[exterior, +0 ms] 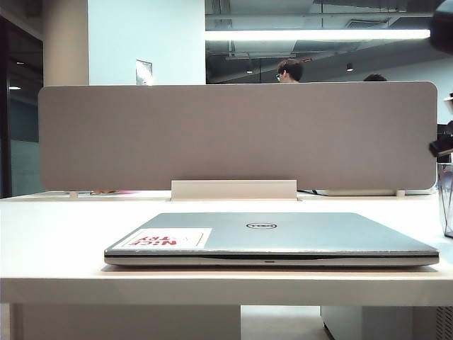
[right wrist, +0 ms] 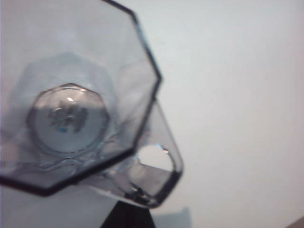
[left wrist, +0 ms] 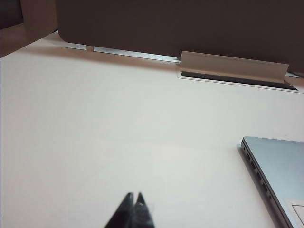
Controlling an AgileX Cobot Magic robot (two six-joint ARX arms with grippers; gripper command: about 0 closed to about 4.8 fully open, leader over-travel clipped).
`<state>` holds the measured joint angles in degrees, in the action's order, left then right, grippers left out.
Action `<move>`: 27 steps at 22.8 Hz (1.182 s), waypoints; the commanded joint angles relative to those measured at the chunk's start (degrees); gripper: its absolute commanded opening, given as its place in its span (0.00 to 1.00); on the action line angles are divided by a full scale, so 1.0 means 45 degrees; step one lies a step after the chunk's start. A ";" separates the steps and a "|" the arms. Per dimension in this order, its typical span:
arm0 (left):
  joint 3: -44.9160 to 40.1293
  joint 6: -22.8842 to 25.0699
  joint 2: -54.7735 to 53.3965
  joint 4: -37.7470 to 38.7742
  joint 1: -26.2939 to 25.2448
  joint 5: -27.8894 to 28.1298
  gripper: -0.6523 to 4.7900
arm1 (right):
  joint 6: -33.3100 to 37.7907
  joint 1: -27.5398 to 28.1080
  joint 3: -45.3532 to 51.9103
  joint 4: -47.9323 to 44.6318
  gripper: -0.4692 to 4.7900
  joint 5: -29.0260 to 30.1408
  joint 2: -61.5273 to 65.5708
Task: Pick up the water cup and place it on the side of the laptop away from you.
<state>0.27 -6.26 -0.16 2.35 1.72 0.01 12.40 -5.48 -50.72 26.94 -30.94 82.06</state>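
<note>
The closed silver-grey laptop [exterior: 283, 237] lies flat in the middle of the white table [exterior: 49, 241], with a white sticker with red letters [exterior: 170, 239] on its lid. One corner of the laptop [left wrist: 280, 166] shows in the left wrist view. The clear water cup [exterior: 447, 202] stands cut off at the right edge of the exterior view, under a dark part of my right gripper [exterior: 440, 146]. In the right wrist view I look down into the water cup [right wrist: 71, 114], and my right gripper [right wrist: 137, 202] is shut and empty near its side handle [right wrist: 152, 175]. My left gripper [left wrist: 134, 195] is shut and empty over bare table, to the left of the laptop.
A grey divider panel [exterior: 237, 134] runs along the back of the table. A white raised cable flap [exterior: 233, 190] sits at its foot behind the laptop, also seen as the flap [left wrist: 232, 66] over a slot. A person [exterior: 289, 71] is beyond the panel.
</note>
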 commanded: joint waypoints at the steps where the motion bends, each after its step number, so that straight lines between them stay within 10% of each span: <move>1: 0.0039 -0.0044 -0.0015 -0.0165 -0.0010 -0.0058 0.11 | -0.0452 0.0437 -0.0044 -0.0015 0.08 -0.0204 -0.0078; 27: 0.0039 -0.0049 -0.0015 -0.0151 -0.0010 -0.0398 0.11 | 0.0034 0.0908 0.2492 -0.1039 0.08 0.2574 -0.7072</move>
<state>0.27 -6.26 -0.16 2.35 1.72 -1.39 10.59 -1.26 -41.19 24.91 -20.38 52.14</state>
